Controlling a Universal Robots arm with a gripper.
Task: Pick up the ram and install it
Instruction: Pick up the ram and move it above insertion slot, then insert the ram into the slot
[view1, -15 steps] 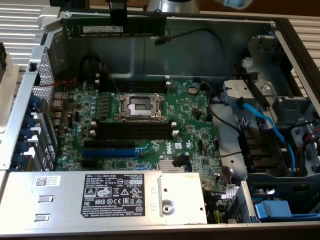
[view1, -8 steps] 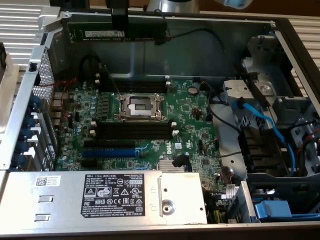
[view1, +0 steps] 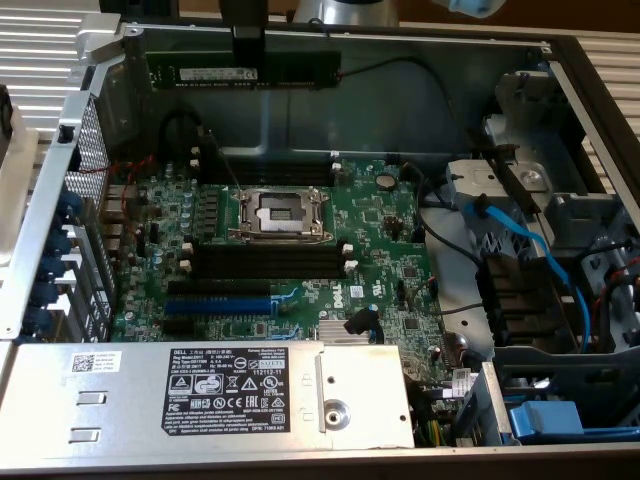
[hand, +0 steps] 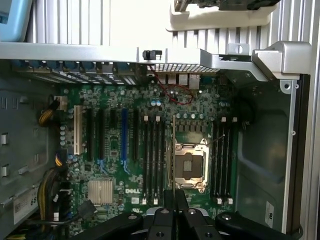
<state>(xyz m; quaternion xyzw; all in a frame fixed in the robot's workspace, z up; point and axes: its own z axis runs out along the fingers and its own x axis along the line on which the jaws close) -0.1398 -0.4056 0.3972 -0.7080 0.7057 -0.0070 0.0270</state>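
Ram (view1: 300, 65) held aloft, long edge level, above the motherboard and well clear of it. Gripper (view1: 247, 55) pinches it near mid-length, jaws drawn almost together on the thin board. A centre hold should keep the stick balanced and level for a slot.

Wrist view: ram (hand: 173, 150) seen edge-on as a thin line running out from between the fingers of the gripper (hand: 174, 200). It lies parallel to the memory slots (hand: 151, 160) and sits over the strip between that bank and the CPU socket (hand: 190, 165). A second bank (hand: 222, 160) lies beyond the socket.

All slots look empty, white end clips showing. Blue expansion slot (hand: 124, 137) is further off.

Possible obstructions: open socket frame (view1: 280, 212) between the banks, power supply (view1: 200, 390), blue cable (view1: 520, 250). None lies across the slots.
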